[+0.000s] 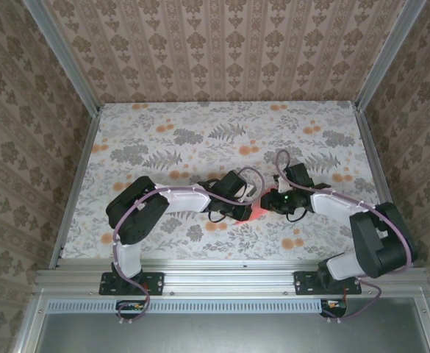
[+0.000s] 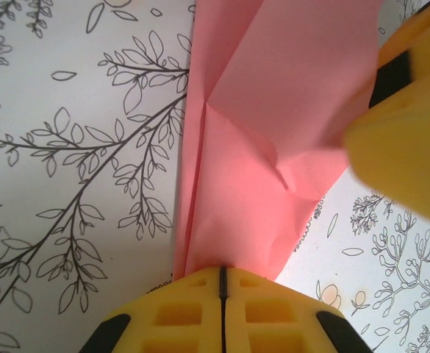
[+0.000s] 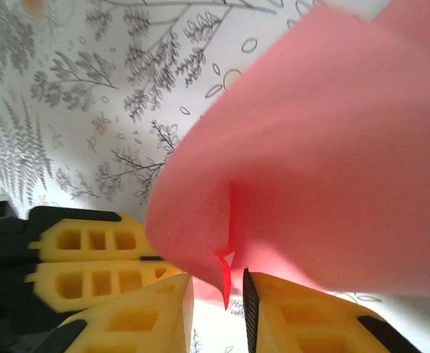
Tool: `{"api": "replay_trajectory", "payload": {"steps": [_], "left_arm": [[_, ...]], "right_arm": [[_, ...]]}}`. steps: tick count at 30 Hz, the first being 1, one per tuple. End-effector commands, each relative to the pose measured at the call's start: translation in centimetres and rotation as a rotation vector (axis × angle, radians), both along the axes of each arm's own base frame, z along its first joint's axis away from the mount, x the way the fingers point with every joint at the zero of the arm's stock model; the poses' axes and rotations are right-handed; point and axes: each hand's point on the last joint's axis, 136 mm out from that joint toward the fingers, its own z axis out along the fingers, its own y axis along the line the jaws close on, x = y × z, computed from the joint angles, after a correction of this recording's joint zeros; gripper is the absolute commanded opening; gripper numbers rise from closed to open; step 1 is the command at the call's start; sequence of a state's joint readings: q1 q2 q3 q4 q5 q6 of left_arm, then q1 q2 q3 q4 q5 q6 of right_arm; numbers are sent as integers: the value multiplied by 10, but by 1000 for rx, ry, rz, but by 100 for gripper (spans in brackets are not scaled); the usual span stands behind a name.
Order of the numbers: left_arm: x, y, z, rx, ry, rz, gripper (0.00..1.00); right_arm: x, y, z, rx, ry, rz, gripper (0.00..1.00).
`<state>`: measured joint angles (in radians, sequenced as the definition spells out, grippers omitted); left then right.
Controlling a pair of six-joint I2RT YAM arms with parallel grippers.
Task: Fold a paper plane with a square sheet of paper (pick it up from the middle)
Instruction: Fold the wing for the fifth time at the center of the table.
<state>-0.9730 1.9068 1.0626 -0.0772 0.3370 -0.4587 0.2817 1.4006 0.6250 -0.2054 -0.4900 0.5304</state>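
Arms bend in from both sides and meet low over the near middle of the floral table (image 1: 200, 132), elbows raised out toward the side walls and wrists turned toward each other. The left arm (image 1: 137, 209) reaches rightward, the right arm (image 1: 373, 232) leftward, so the two grippers sit just beside one another.

The left gripper (image 2: 222, 278) has its yellow pads pressed together with no gap, pinching the near end of the pink paper (image 2: 259, 147). The paper is folded lengthwise with several creases and runs away from the pads above the tablecloth. The right gripper (image 3: 218, 290) has its jaws narrowly parted. A small pointed corner of the paper hangs into the gap and, as far as can be seen, neither pad presses on it. The rest of the sheet billows up and to the right above those fingers.

From above, the paper is a small red patch between the two grippers. Open tablecloth lies far, left and right of them. The aluminium rail (image 1: 229, 273) along the near edge is close behind the wrists.
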Motion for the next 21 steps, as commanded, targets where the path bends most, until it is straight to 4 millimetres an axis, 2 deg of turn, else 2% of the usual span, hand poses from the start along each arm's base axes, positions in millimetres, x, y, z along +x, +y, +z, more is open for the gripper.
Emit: {"api": "replay_trajectory", "payload": {"steps": [1, 7, 10, 15, 21], "left_arm": [[-23, 40, -50, 196, 52, -14, 7], [-24, 41, -51, 186, 47, -15, 6], [-24, 40, -52, 172, 46, -16, 6], [-25, 37, -49, 148, 41, -20, 6], [-27, 37, -48, 129, 40, -19, 5]], "right_arm": [[-13, -3, 18, 37, 4, -8, 28], [-18, -4, 63, 201, -79, -62, 25], [-10, 3, 78, 307, -110, -102, 17], [5, 18, 68, 399, -86, -140, 8], [11, 31, 45, 388, -55, -152, 4]]}}
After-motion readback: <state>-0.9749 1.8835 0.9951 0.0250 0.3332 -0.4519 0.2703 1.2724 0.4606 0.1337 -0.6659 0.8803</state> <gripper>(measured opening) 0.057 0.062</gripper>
